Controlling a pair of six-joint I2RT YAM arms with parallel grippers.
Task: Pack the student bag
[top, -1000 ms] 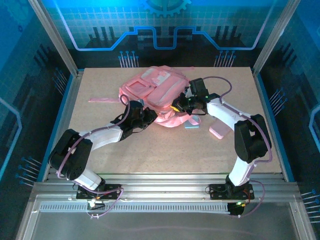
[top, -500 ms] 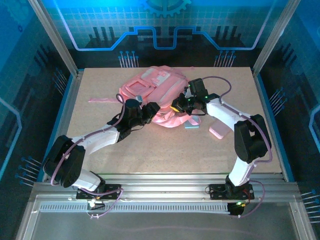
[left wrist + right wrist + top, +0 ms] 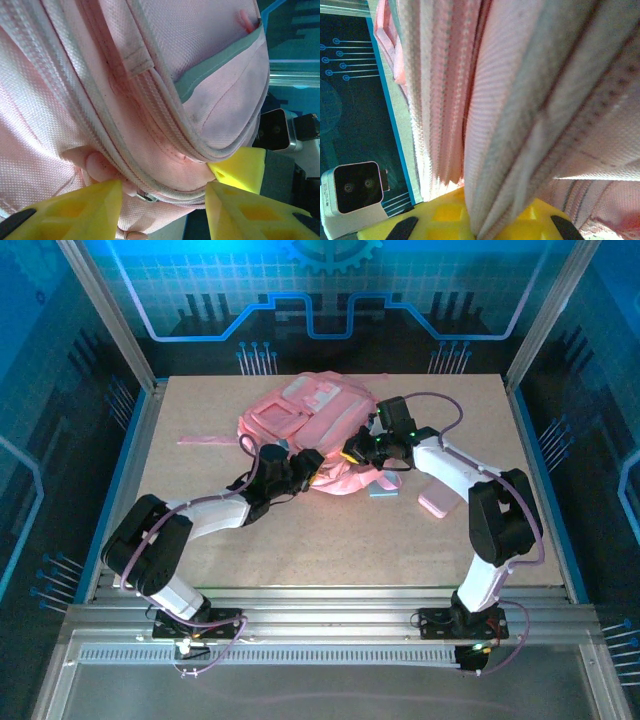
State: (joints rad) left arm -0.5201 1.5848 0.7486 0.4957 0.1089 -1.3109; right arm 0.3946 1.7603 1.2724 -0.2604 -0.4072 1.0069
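At the near edge of the bag [image 3: 305, 415], right gripper [image 3: 480, 220] pinches fabric (bracing, probably); left gripper [image 3: 162, 187] gapes astride the zipper [image 3: 172, 137]. Unzipping next needs the pull [image 3: 145, 196] gripped.

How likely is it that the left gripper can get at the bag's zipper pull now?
Likely yes: the left gripper stands open by the student bag, and the metal zipper pull lies bare between its fingers, nothing across it.

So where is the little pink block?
The pink block lies on the right side of the table in the top view, just right of a small blue block that sits by the bag.
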